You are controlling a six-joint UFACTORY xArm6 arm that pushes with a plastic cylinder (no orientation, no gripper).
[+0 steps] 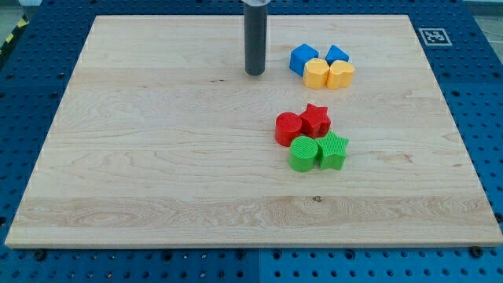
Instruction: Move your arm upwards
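My dark rod comes down from the view's top, and my tip (pixel 255 73) rests on the wooden board (pixel 141 157) in its upper middle. Just to the tip's right is a cluster: a blue cube (pixel 302 58), a second blue block (pixel 337 54), a yellow hexagon-like block (pixel 317 73) and a yellow heart (pixel 341 75). The tip is apart from them, roughly 45 px left of the blue cube. Below, near the board's middle, a red cylinder (pixel 288 128) touches a red star (pixel 316 119); a green cylinder (pixel 302 153) and a green star (pixel 333 150) sit right under them.
The board lies on a blue perforated table (pixel 479 94). A black-and-white marker tag (pixel 434 36) is at the board's upper right corner.
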